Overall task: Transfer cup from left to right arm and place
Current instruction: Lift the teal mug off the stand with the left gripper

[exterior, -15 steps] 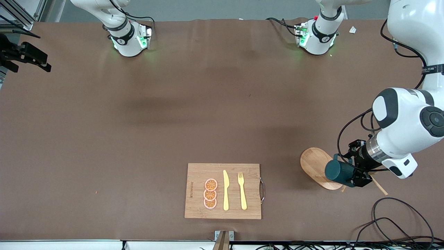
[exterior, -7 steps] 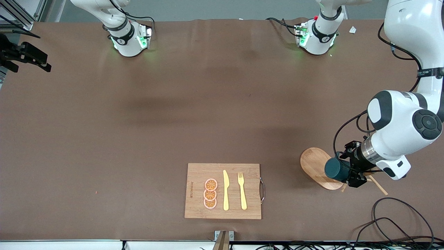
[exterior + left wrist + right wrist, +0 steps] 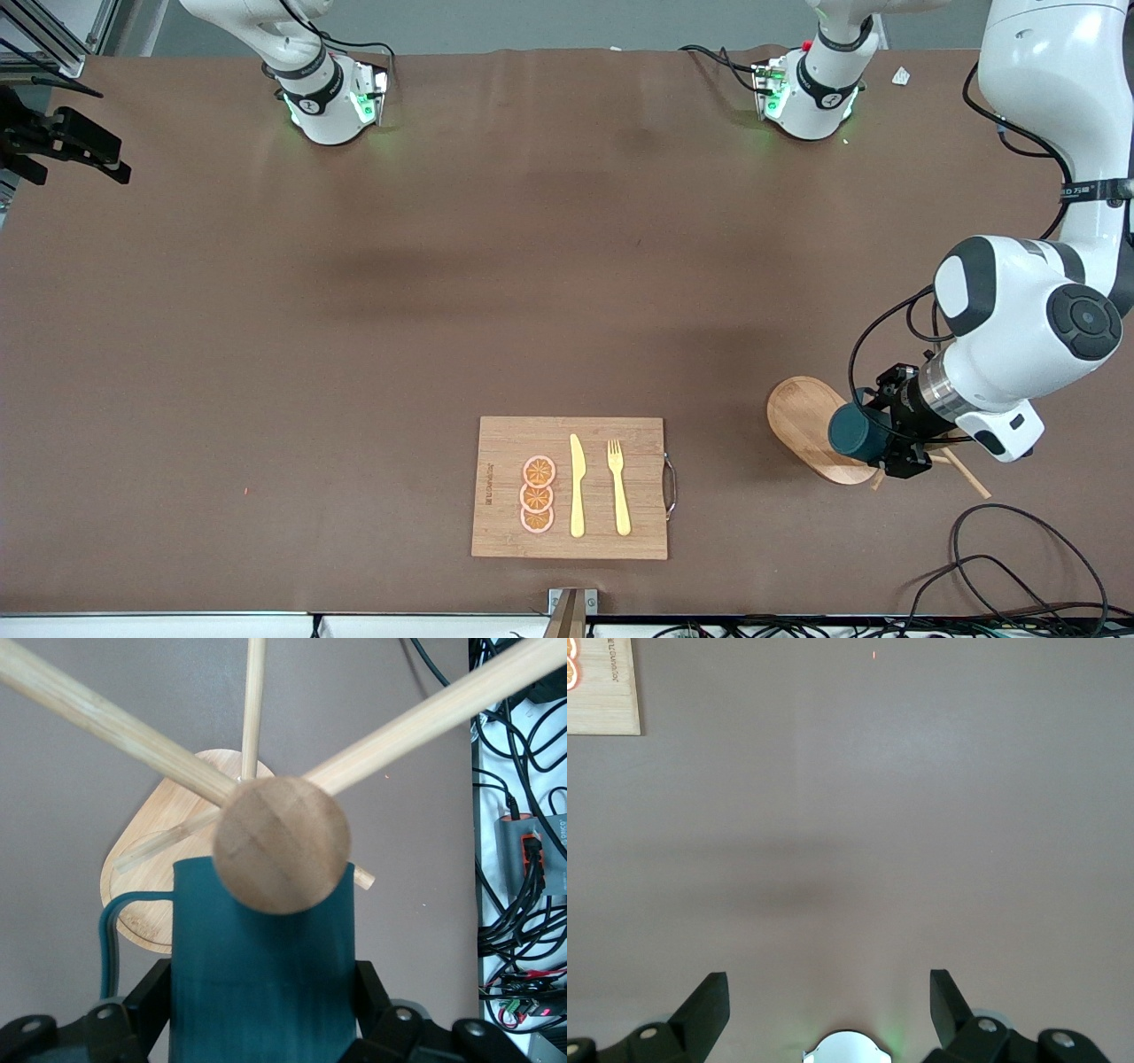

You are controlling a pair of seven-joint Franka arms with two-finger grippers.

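The cup (image 3: 856, 431) is a dark teal mug, held tipped on its side over the oval base of a wooden peg stand (image 3: 800, 418) near the left arm's end of the table. My left gripper (image 3: 877, 440) is shut on the cup. In the left wrist view the cup (image 3: 263, 966) fills the space between both fingers (image 3: 156, 997), its loop handle (image 3: 110, 926) to one side. The stand's round top knob (image 3: 282, 843) and pegs are close in front of the cup. My right gripper (image 3: 828, 981) is open and empty, high over bare table near its own base, and waits.
A wooden board (image 3: 505, 443) with orange slices (image 3: 537, 495), a yellow knife (image 3: 577, 486) and a fork (image 3: 617, 486) lies near the front edge. Cables (image 3: 1001, 558) lie at the front corner by the left arm. A black device (image 3: 62, 142) juts in at the right arm's end.
My left gripper has shifted slightly and just closed on the cup; the cup now shows more end-on and shorter over the stand. The right arm has not moved.
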